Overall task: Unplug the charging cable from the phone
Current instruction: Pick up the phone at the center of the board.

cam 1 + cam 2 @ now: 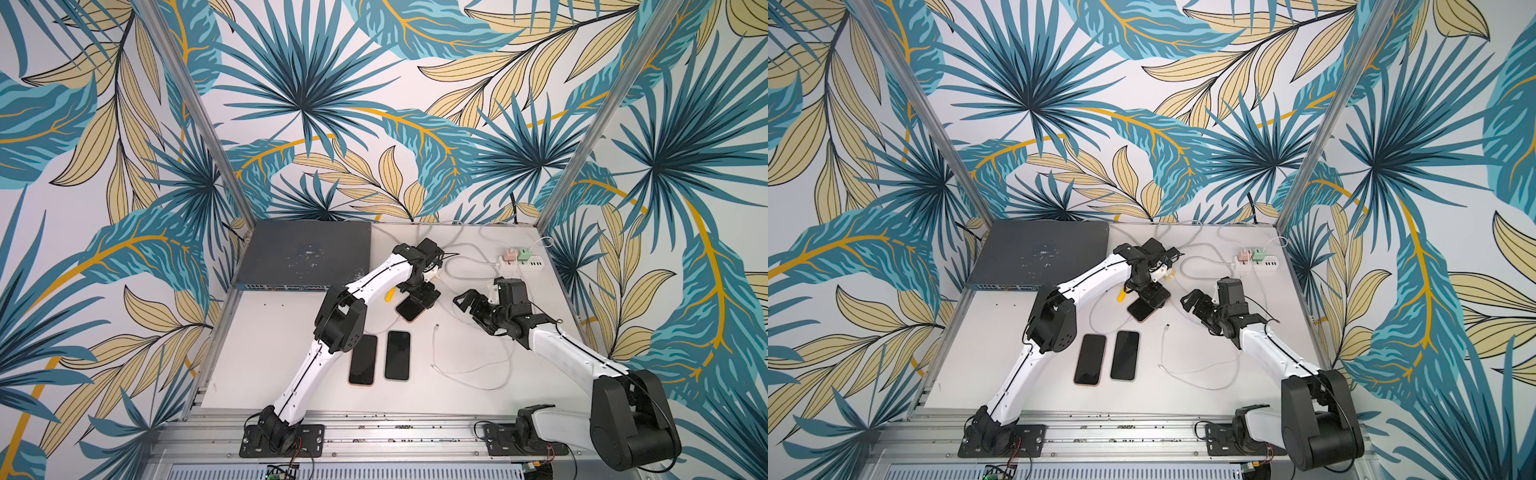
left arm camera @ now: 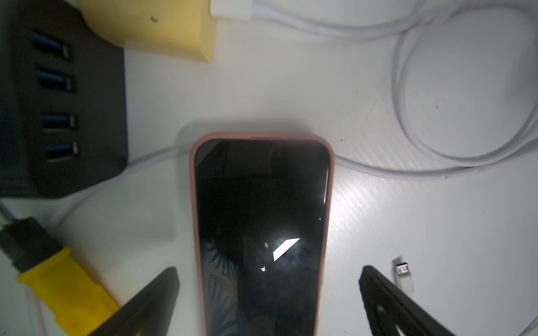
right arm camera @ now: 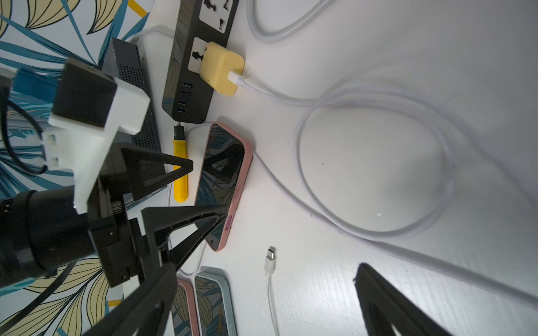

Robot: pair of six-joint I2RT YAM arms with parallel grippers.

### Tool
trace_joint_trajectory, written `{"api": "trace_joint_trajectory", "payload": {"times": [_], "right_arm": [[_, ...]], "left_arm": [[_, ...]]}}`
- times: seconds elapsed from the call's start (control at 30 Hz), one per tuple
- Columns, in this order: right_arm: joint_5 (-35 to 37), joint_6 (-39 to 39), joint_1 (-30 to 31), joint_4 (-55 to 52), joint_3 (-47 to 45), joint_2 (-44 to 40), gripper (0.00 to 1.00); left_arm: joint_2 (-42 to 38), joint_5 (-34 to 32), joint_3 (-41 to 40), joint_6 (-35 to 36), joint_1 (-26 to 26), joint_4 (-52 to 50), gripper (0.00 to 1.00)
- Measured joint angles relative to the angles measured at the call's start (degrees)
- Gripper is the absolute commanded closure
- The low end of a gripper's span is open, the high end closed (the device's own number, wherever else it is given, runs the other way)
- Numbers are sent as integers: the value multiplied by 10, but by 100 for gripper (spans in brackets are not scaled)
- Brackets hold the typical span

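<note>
Three phones point(image 1: 363, 360) point(image 1: 397, 355) point(image 1: 409, 311), two power strips point(image 1: 521, 264) point(image 3: 174, 99), three chargers point(image 3: 221, 68) point(image 1: 508, 254) point(image 1: 524, 252), one screwdriver point(image 3: 180, 171), one network switch point(image 1: 303, 253).

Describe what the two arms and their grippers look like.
The left arm and right arm have white shells, black joints and bases, with thin black cables along them. The left gripper and right gripper are black, with triangular open-frame fingers.

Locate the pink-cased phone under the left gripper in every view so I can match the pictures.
In a top view: pink-cased phone mid-table, partly under the left gripper.
In a top view: the phone in the same place.
Left wrist: the phone mid-frame, between the open fingers.
Right wrist: the phone beside the black power strip's end.
Shared landmark: the yellow-handled tool beside it.
</note>
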Motion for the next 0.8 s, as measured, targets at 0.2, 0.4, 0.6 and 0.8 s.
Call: {"api": "trace_joint_trajectory", "payload": {"times": [0.2,0.4,0.6,0.8], "right_arm": [[-1,-2,-6,-3,0,-7,3],[-3,-2,-8,-3,0,-7,3],[-3,-2,-8,-9,4,-6,3],[-4,-6,-8,-11,9,-6,3]], "left_arm": [[0,-17,0,8,-1,2,0],[7,-15,5,15,-8,7,0],[31,-23,11,20,-16,10,0],[35,-42,14,22,-22,14,1]]}}
